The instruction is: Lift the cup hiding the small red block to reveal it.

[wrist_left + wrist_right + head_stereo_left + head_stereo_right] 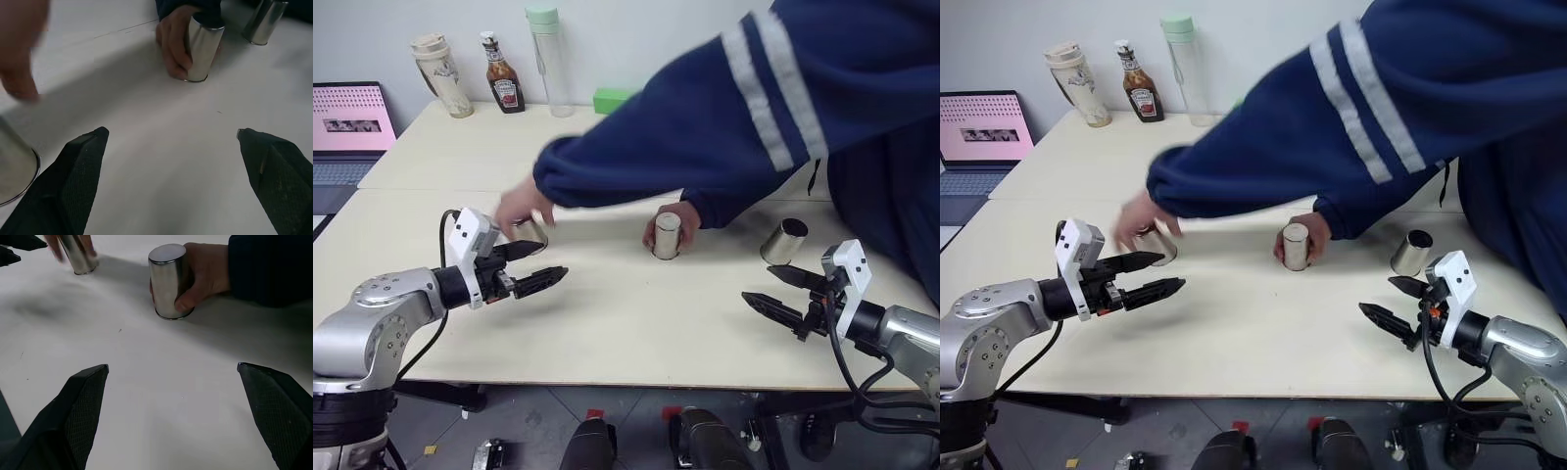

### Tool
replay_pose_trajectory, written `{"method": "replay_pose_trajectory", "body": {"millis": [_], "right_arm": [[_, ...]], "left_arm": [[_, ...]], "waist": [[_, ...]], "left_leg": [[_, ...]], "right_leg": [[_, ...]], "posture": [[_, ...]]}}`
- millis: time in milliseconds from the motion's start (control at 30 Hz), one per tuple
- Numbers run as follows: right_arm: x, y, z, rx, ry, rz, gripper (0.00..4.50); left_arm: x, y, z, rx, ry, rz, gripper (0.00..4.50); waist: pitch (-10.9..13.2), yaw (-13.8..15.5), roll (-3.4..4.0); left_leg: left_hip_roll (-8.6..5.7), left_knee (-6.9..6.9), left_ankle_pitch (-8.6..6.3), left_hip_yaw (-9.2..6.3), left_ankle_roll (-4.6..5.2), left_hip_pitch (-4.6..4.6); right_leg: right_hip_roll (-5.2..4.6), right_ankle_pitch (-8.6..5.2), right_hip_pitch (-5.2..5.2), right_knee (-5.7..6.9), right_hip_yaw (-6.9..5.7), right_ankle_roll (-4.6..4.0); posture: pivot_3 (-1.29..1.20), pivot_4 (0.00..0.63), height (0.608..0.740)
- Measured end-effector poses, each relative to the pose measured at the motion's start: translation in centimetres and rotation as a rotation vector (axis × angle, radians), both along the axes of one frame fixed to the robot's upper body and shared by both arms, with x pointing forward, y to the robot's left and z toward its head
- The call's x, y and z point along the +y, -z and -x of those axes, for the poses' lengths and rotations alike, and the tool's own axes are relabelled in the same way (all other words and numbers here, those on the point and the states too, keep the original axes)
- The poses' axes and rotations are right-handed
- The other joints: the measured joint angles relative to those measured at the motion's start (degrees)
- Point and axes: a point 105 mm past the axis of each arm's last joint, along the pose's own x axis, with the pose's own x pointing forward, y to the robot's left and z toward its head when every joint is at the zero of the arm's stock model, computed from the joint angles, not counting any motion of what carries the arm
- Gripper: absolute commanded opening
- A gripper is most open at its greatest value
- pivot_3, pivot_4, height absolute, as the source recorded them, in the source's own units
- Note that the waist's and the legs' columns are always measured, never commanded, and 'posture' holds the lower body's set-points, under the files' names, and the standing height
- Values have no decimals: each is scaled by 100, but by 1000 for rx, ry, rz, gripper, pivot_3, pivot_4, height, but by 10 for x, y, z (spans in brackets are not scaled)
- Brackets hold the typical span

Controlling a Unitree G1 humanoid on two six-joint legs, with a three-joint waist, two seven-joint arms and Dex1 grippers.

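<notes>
Along the tabletop's (607,333) near edge my left pincer (536,266) and right pincer (781,294) wait released while a person's hands (674,227) shuffle the steel cups (667,236); next I must pick the hiding one.

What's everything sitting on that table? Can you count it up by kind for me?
Steel cups: 3
Bottles and tumblers at the back: 3
Green block: 1
Laptop: 1
Total: 8
</notes>
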Motion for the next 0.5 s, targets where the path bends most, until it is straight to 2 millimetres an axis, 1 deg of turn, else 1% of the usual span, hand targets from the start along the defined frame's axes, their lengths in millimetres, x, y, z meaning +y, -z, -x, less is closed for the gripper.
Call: {"method": "replay_pose_trajectory", "body": {"millis": [500], "right_arm": [[0,0,0,0,0,-1,4470]], "left_arm": [[0,0,0,1,7,2,4500]], "waist": [[0,0,0]], "left_leg": [[0,1,0,0,0,1]], "right_leg": [[0,0,0,2,0,0]], "posture": [[0,150,740]]}}
